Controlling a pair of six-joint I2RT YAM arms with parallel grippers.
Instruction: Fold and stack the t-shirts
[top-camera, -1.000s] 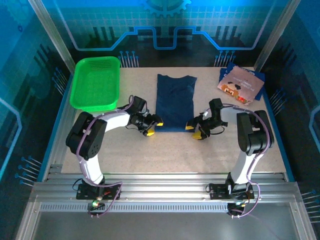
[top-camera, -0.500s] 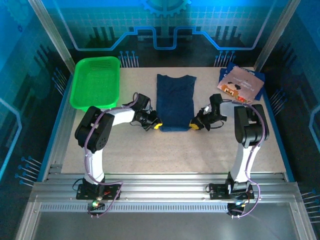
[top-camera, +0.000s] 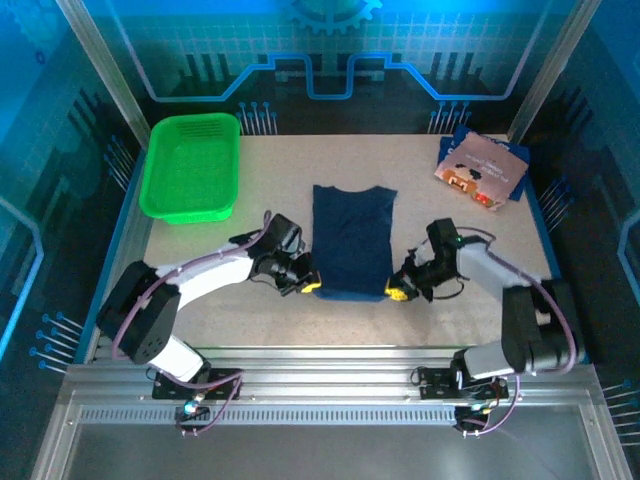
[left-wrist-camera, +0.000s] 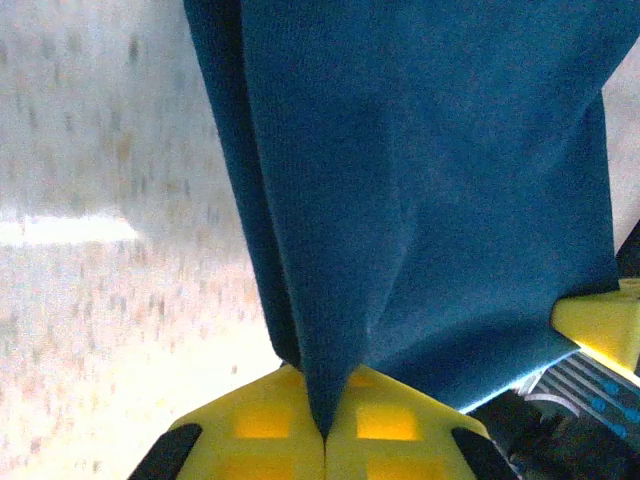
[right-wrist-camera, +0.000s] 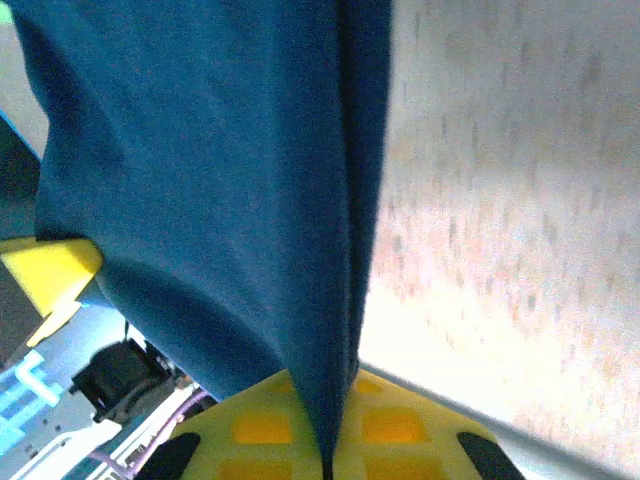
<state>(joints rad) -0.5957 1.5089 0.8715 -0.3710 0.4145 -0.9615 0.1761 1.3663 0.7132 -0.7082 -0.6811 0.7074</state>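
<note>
Navy t-shirt (top-camera: 351, 238) was clenched at its near corners by our left end effector (top-camera: 309, 287) and right end effector (top-camera: 399, 291), likely so we could fold it evenly.

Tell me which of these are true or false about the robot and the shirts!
1. The left fingers and right fingers each pinch the blue shirt. True.
2. A shirt is in the basket. False: both shirts lie on the table.
3. The printed shirt is at the far right corner. True.
4. The blue shirt lies on the printed shirt. False: they lie apart.
</note>
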